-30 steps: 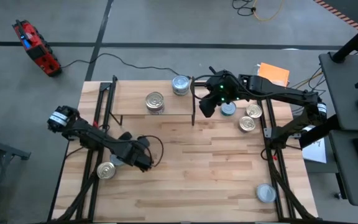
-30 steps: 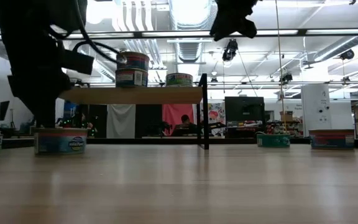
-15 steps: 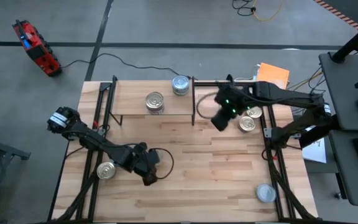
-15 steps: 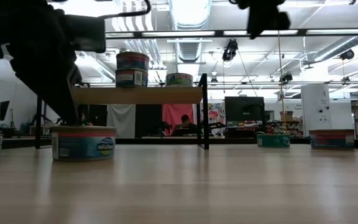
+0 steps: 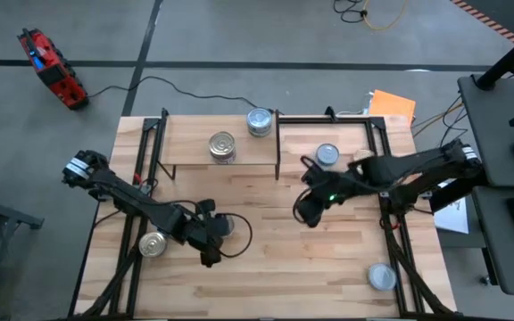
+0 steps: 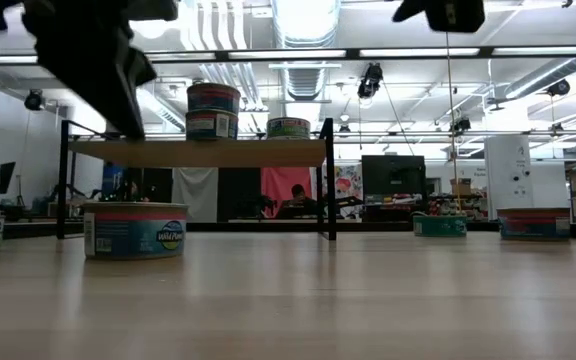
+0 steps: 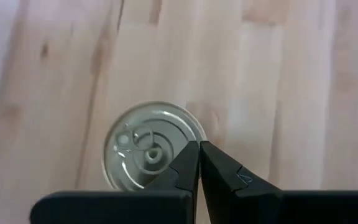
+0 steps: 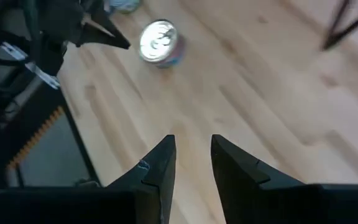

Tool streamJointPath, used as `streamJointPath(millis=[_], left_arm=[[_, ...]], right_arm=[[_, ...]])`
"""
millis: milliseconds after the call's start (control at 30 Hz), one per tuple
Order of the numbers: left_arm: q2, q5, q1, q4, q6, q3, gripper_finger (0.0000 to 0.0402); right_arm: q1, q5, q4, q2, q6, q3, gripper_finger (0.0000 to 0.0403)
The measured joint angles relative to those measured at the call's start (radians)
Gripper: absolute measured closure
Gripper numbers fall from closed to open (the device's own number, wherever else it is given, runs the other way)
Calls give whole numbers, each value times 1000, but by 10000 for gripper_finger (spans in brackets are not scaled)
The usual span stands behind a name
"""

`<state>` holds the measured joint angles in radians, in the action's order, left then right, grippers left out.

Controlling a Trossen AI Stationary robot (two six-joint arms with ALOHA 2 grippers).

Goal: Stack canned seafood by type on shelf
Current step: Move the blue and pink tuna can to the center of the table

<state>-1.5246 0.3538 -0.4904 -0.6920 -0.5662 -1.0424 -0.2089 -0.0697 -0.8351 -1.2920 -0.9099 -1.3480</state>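
Right claw (image 8: 190, 163) now mid-table, empty.

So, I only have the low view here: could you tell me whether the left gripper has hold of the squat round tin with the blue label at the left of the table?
Observer: No. The left wrist view shows the left gripper shut and empty above that silver-lidded round tin, which stands on the wooden tabletop.
Operator: Thank you. Where is the right gripper, please?
Observer: From above, the right gripper hangs over the middle of the table, its fingers a little apart with nothing between them.
Operator: And which lids are on the shelf?
Observer: The high view shows a golden-lidded tin mid-shelf and a silver-grey-lidded tin at the end of the light-wood shelf by its upright panel.
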Motion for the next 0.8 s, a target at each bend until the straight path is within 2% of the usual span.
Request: streamJointPath(millis=[267,400,467,533,633,800], left_arm=[[226,16,0,3,-5,94,401],[337,-77,6,75,-48,181,402],[386,-148,9,205,-76,251,402],[428,-200,9,359,-110,334,402],[465,-210,9,550,-192,441,402],[461,-154,10,542,-384,511,402]], right_arm=[[-51,14,373,-33,-102,219,339],[-51,24,606,-34,-172,354,350],[-46,8,695,-34,-213,416,354],[-39,-26,757,-34,-259,463,355],[-23,-64,772,-34,-333,512,352],[-1,-65,777,-46,-406,535,340]])
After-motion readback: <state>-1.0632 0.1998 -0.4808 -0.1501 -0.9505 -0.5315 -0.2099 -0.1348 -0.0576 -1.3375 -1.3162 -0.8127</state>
